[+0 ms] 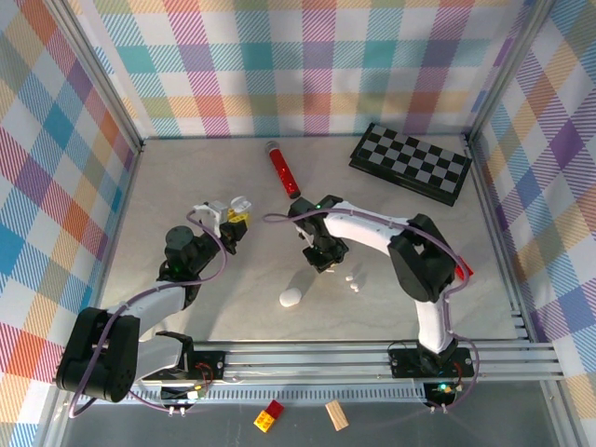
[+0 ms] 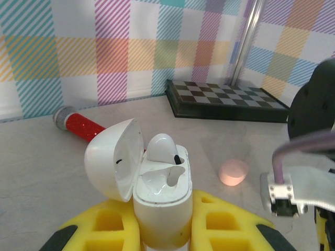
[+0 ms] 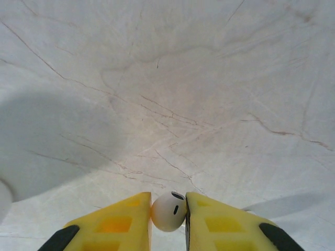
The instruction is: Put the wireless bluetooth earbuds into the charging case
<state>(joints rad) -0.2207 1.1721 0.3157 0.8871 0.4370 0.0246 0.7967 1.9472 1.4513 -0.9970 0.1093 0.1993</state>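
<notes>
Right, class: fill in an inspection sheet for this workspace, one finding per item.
Surface: pale veined table.
Job's things: open white case with one seated earbud; closed white case and two loose earbuds on the table.
Clutter: red tube, chessboard, round pink block.
Grippers: left fingers shut on the open white case; right fingers shut on a held earbud.
Cables: purple cable along each arm.
Surroundings: checked walls.
</notes>
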